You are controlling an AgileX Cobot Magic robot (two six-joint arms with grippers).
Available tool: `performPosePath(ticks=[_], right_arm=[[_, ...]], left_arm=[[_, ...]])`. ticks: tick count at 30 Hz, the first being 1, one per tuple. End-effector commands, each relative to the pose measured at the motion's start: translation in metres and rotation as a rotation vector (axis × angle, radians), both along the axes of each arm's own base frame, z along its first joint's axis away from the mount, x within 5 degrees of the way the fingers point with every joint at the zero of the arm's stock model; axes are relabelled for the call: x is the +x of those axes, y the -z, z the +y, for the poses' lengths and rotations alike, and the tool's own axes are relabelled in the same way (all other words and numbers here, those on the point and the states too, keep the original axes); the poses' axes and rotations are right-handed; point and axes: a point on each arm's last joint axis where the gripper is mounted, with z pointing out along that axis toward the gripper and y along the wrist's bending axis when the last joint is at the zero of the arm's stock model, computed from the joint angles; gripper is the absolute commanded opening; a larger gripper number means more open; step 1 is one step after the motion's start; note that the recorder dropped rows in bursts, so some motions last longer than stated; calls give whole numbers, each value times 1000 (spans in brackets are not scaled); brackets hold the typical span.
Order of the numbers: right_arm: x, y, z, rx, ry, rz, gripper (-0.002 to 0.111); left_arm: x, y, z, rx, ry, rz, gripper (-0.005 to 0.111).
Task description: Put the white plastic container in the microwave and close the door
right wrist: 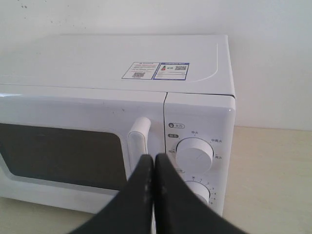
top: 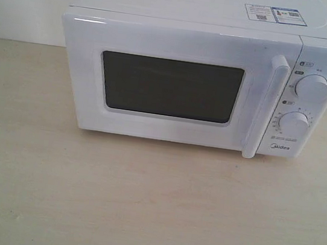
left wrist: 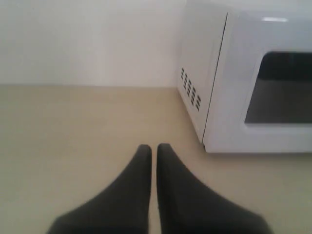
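Observation:
The white microwave (top: 206, 80) stands at the back middle of the table, and its door (top: 175, 84) with the dark window and vertical bar handle (top: 264, 106) is closed. The white plastic container shows in no view. Neither gripper appears in the exterior view. My left gripper (left wrist: 153, 148) is shut with nothing in it, raised over the table in front of the microwave's (left wrist: 253, 78) left corner. My right gripper (right wrist: 153, 158) is shut and empty, raised in front of the handle (right wrist: 139, 141) and the upper dial (right wrist: 195, 153).
A light wooden table (top: 140, 204) stretches in front of the microwave, and a white wall rises behind it. Vent slots (left wrist: 191, 92) mark the microwave's left side. Two stickers (top: 273, 14) lie on its top.

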Motion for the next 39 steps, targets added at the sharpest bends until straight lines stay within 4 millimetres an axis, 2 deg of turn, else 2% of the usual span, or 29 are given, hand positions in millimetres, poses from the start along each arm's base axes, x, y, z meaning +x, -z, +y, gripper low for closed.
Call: performPosePath(ticks=[1, 19, 23, 29, 30, 35, 39], right_arm=[[-1, 0, -1, -5, -1, -6, 0], [-1, 0, -1, -3, 0, -6, 0], [0, 0, -4, -105, 19, -24, 0], [0, 1, -8, -121, 54, -22, 0], [0, 0, -9, -115, 67, -23, 0], [-8, -4, -27, 150, 147, -45, 0], [-23, 3, -38, 221, 139, -106, 0]], left_arm=[[-1, 7, 0, 2, 6, 64, 4], [-1, 7, 0, 2, 6, 64, 4], [-1, 7, 0, 2, 6, 64, 4], [-1, 7, 0, 2, 6, 64, 4], [-1, 7, 0, 2, 6, 64, 4], [-1, 7, 0, 2, 6, 64, 4], [-1, 7, 0, 2, 6, 64, 4]])
